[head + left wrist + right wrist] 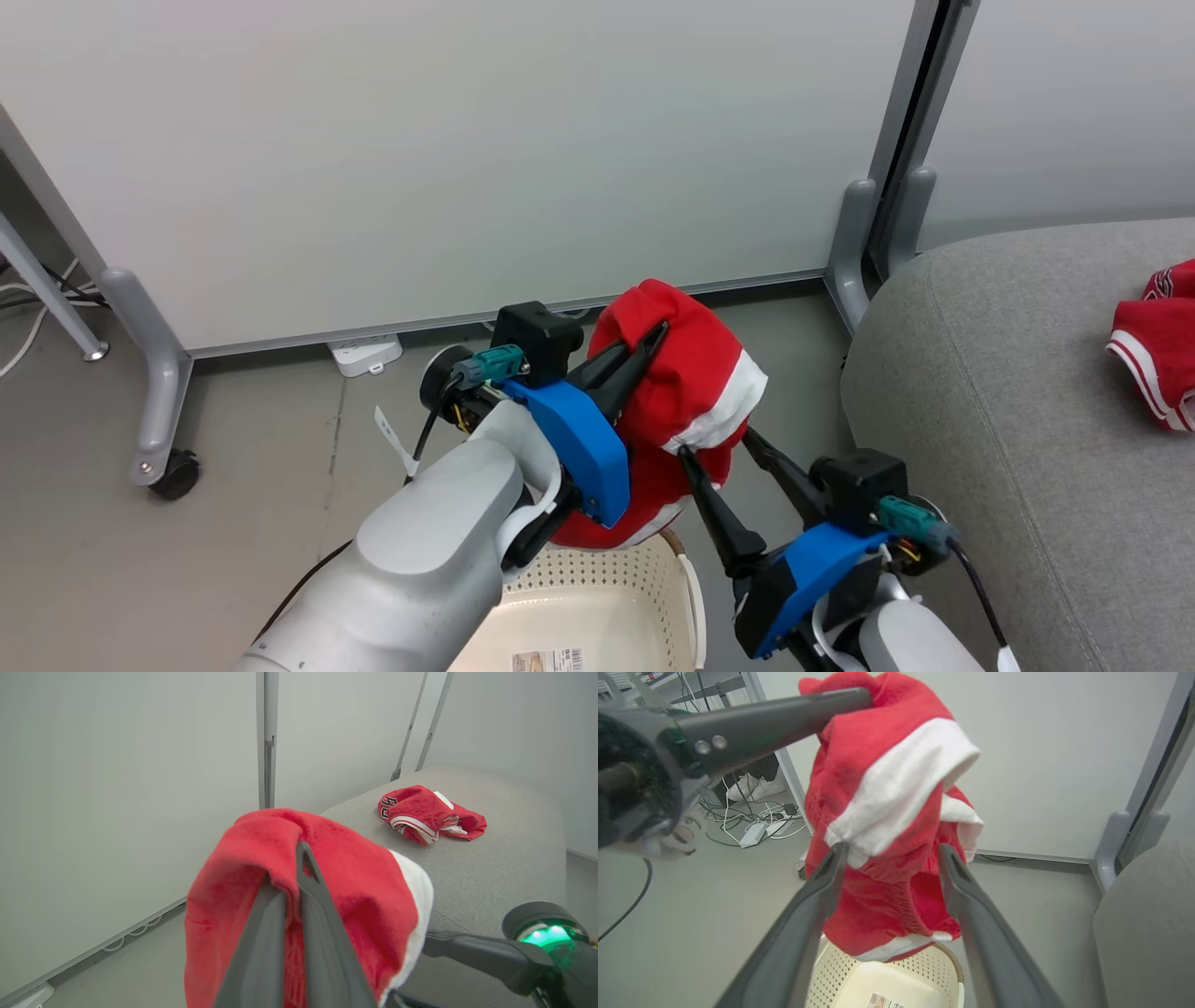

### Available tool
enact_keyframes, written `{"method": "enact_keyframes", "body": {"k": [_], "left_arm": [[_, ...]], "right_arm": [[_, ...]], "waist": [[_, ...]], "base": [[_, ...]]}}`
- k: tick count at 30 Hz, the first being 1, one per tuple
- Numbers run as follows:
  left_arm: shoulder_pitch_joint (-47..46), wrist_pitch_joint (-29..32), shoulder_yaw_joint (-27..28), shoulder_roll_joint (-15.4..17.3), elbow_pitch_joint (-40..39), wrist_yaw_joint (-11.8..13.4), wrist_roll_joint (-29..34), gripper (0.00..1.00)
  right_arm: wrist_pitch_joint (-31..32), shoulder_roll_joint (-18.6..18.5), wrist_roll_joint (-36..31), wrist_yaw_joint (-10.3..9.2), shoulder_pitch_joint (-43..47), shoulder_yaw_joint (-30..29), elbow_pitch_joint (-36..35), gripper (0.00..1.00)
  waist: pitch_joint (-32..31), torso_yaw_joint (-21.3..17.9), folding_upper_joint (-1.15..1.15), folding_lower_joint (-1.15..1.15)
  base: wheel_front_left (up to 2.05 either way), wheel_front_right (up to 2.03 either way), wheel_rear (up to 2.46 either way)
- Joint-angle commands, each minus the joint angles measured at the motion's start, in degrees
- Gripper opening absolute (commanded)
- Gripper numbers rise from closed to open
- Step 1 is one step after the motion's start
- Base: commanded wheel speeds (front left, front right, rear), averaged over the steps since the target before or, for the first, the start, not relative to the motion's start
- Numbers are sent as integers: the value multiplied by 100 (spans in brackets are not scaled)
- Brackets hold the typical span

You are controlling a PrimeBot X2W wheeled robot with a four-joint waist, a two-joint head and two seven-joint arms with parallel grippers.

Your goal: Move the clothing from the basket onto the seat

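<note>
My left end effector [653,338] pinches the red garment [686,373] above the basket [597,579], and my right end effector [717,444] is spread just beside it, so the hanging fabric may catch there and slip before the seat [1008,392].

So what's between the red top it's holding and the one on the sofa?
Past the held top, a strip of floor, then bare grey sofa, in head view.
</note>
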Motion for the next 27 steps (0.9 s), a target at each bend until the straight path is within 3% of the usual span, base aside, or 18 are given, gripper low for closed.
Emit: {"method": "enact_keyframes", "body": {"k": [1, 14, 16, 17, 27], "left_arm": [[-65, -27, -16, 11, -21, 20, -33, 0], [-115, -74, -368, 11, -51, 76, -262, 0], [-114, -78, -412, 10, -26, 78, -298, 0], [-113, -86, -434, 10, -18, 80, -313, 0], [-158, -158, -573, 10, 28, 121, -482, 0]], "right_arm": [[12, 0, 110, -6, -96, 51, 62, 100], [-380, -2, 681, -5, -1276, 717, 1213, 100], [-436, -2, 685, -5, -1388, 761, 1366, 44], [-462, -2, 672, -6, -1425, 769, 1441, 0], [-632, -4, 430, -6, -1604, 867, 1993, 0]], "waist": [[0, 7, 0, 0], [33, 99, 0, 0], [29, 102, 0, 0], [26, 104, 0, 0], [-22, 68, 0, 0]], "base": [[0, 0, 0], [0, 0, 0], [0, 0, 0], [0, 0, 0], [0, 0, 0]]}}
